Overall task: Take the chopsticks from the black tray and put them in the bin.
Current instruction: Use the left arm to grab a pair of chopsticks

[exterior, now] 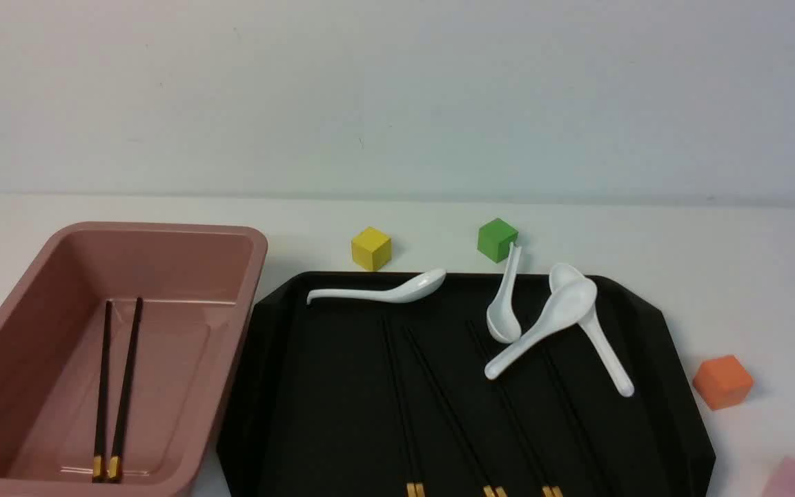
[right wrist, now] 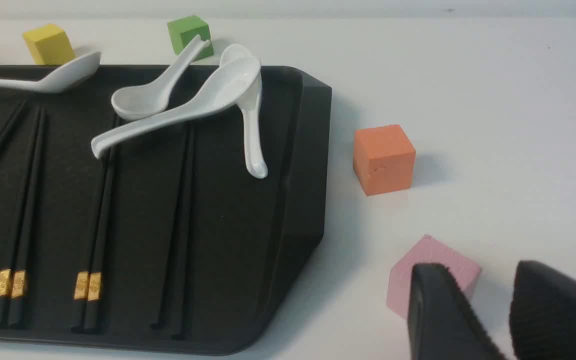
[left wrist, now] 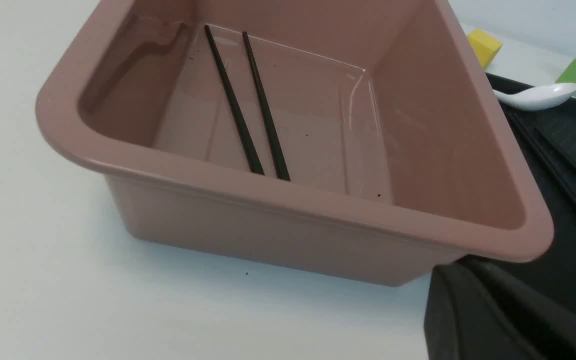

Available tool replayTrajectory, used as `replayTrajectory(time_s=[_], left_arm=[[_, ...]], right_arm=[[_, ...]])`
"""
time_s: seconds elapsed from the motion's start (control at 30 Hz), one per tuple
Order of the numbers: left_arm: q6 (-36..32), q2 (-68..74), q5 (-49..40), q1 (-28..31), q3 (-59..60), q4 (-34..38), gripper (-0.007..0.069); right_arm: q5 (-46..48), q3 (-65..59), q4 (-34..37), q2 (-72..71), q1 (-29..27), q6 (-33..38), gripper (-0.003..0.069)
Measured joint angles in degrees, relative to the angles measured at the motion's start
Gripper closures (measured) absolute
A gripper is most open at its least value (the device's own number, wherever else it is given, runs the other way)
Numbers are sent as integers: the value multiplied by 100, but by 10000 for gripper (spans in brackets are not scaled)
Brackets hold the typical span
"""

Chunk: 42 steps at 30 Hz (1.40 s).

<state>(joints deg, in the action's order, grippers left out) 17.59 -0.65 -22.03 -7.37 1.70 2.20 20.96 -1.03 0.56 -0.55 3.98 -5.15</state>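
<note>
Front view: one bin (exterior: 232, 345), two chopsticks (exterior: 125, 379) inside; four spoons (exterior: 404, 290); left jaws shut, right open.

left pincer (left wrist: 467, 270) closed, right pincer (right wrist: 479, 269) open, its fingers apart

Behind the white tabletop (exterior: 749, 276), a plain pale wall (exterior: 397, 96), faintly marked, bluish towards the right.

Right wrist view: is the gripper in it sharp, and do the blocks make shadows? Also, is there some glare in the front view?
Right wrist view: the right gripper is blurred, close to the lens; the orange block casts a soft shadow. Front view: thin glare lines on the floor of the dusty-pink bin.
</note>
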Motion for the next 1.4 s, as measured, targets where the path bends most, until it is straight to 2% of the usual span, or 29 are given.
replayTrajectory(time_s=[0.4,0.83,0.9,1.0,1.03,1.13,1.2,1.3,1.4], left_arm=[[0,0,0,0,0,-323,585],[39,0,0,0,0,-270,583],[229,0,0,0,0,40,583],[783,0,0,0,0,980,582],[1204,0,0,0,0,1802,580],[1966,0,0,0,0,3223,575],[2251,0,24,0,0,3930,573],[2345,0,152,0,0,4479,571],[2358,0,520,0,0,4693,572]], right_arm=[[0,0,0,0,0,0,419],[0,0,0,0,0,0,419],[0,0,0,0,0,0,419],[0,0,0,0,0,0,419],[0,0,0,0,0,0,419],[0,0,0,0,0,0,419],[0,0,0,0,0,0,419],[0,0,0,0,0,0,419],[0,0,0,0,0,0,419]])
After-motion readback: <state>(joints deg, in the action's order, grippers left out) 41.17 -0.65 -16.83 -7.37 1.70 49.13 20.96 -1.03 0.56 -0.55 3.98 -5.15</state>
